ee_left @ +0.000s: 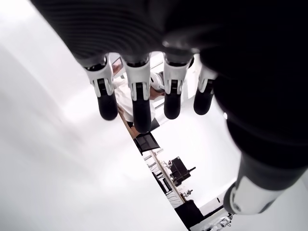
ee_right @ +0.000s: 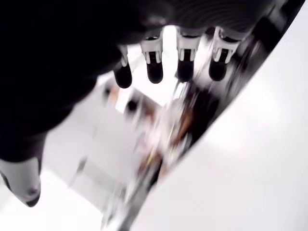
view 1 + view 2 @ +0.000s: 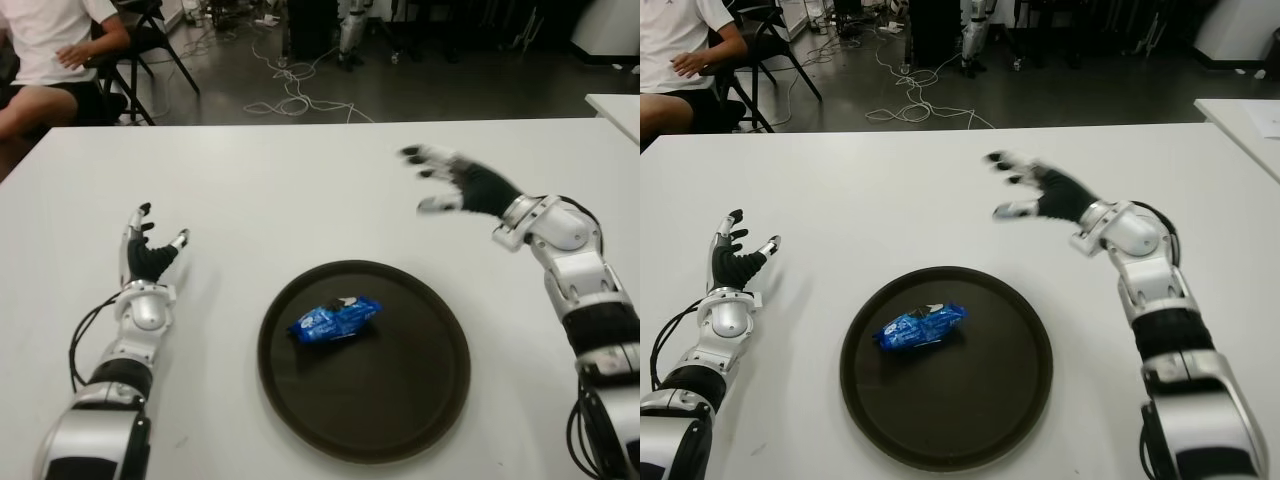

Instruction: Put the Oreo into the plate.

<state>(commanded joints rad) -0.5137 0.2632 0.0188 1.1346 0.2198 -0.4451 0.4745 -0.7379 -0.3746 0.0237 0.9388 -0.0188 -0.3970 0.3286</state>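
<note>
A blue Oreo packet (image 3: 336, 319) lies inside the round dark plate (image 3: 420, 400), a little left of its middle, on the white table (image 3: 260, 190). My right hand (image 3: 440, 180) hovers above the table beyond the plate's far right rim, fingers spread and holding nothing; its wrist view shows only extended fingers (image 2: 155, 62). My left hand (image 3: 152, 248) shows to the left of the plate, fingers relaxed and open, empty (image 1: 139, 96).
A seated person (image 3: 50, 60) is beyond the table's far left corner, beside a chair (image 3: 150, 40). Cables (image 3: 290, 95) trail over the floor behind the table. Another white table's corner (image 3: 620, 110) shows at far right.
</note>
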